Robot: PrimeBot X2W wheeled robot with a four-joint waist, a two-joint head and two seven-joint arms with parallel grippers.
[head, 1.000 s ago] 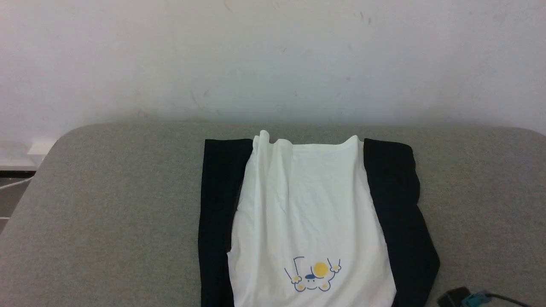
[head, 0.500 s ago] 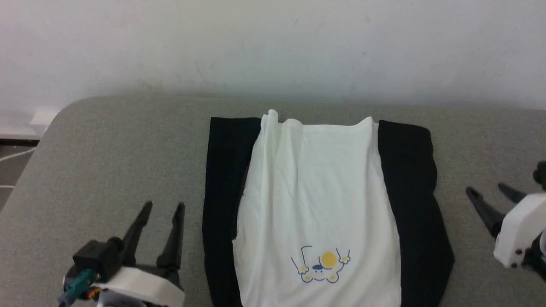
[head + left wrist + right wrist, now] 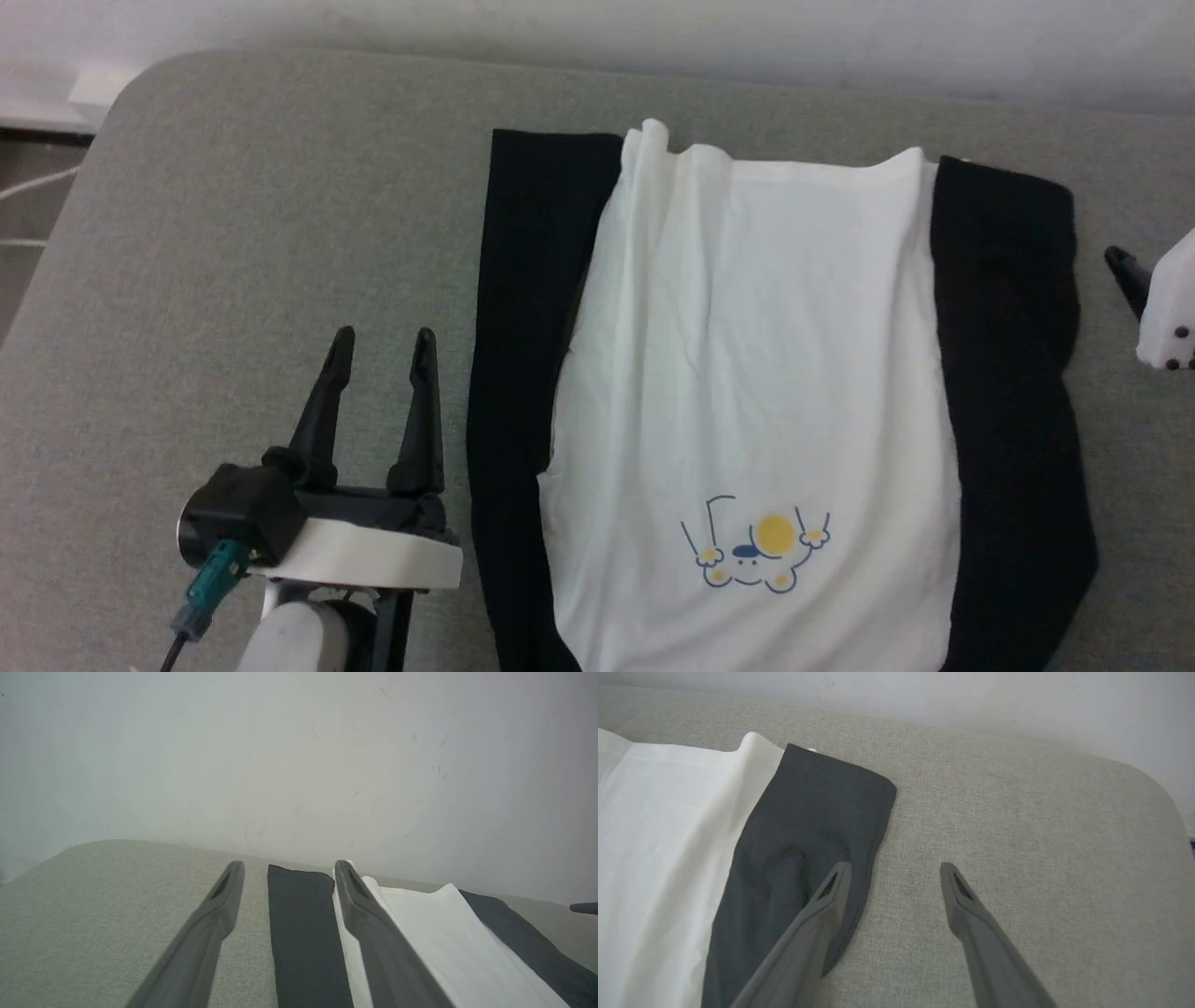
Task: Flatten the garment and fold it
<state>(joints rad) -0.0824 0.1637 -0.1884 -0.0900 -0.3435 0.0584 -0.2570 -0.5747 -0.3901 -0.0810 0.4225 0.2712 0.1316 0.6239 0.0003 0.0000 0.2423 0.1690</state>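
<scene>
Grey fabric surface [image 3: 243, 215] — garment [image 3: 756, 355] flat on it, w/ print [image 3: 754, 553] up.

Garment [image 3: 747, 355]: you see a white body, with black sleeves [image 3: 523, 373] at its 3 and 9 o'clock.
Print [image 3: 756, 551]: yellow disc and blue line figure, at 6 o'clock on your white panel.
Surface [image 3: 233, 233]: grey-green, fine woven fleck.
Left gripper [image 3: 385, 334]: dark fingers [image 3: 322, 411], white housing [image 3: 364, 555], teal connector [image 3: 210, 579].
Wall [image 3: 280, 765]: off-white, faintly scuffed.
</scene>
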